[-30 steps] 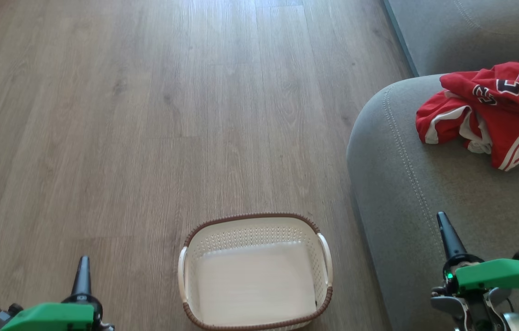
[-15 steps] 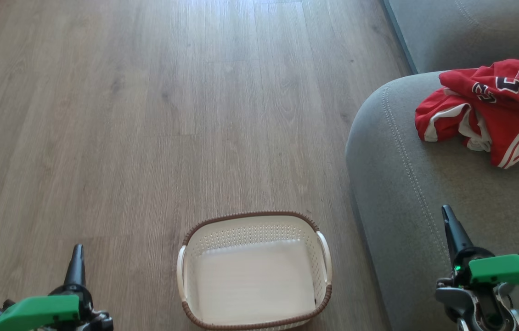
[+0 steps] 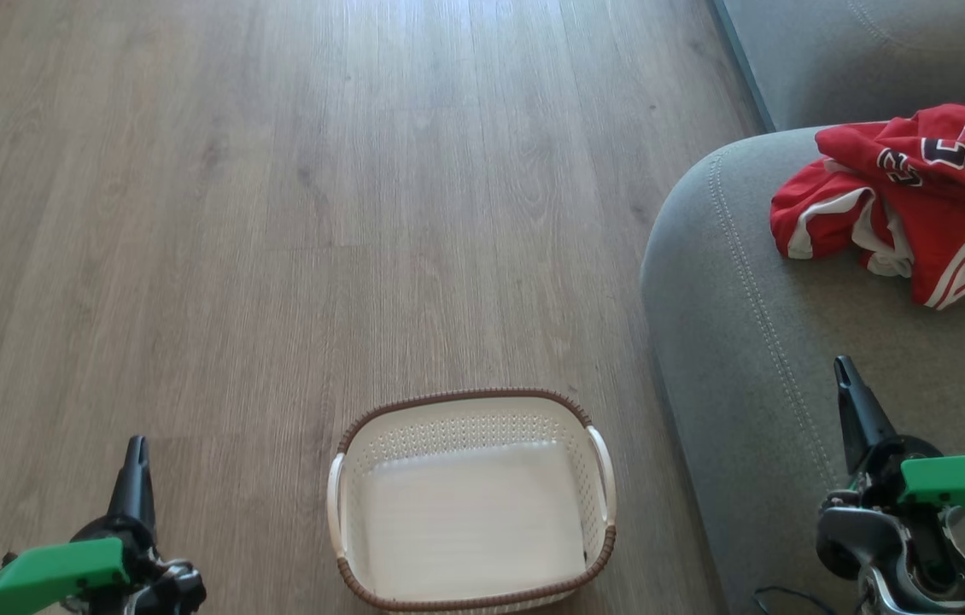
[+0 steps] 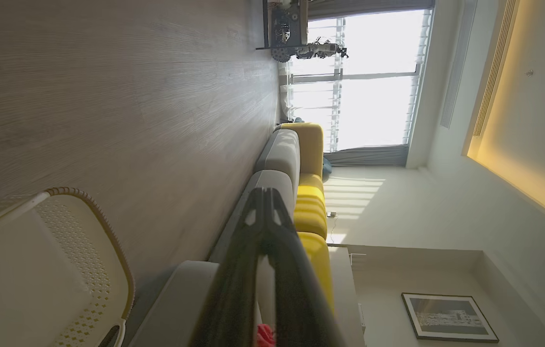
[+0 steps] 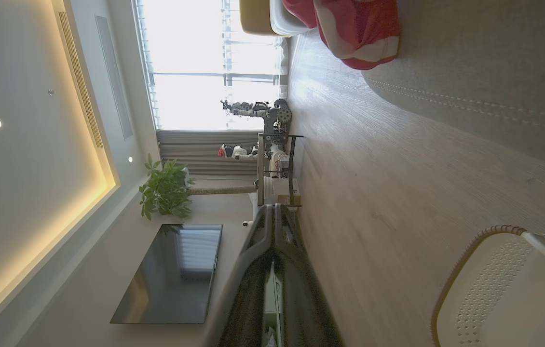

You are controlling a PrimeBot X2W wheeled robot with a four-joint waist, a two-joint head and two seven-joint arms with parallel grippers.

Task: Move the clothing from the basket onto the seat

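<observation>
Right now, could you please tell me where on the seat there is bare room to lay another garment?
The seat is bare between its stitched edge and the clothing, and along the near side around the right gripper. It is crowded only at the far right, where the clothing lies bunched. The basket is empty.

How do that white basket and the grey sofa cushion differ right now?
The basket is empty; the seat bears the red clothing. The basket is cream perforated plastic with a brown rim; the seat is grey stitched fabric. The basket is plainly smaller than the seat. Both have rounded edges.
</observation>
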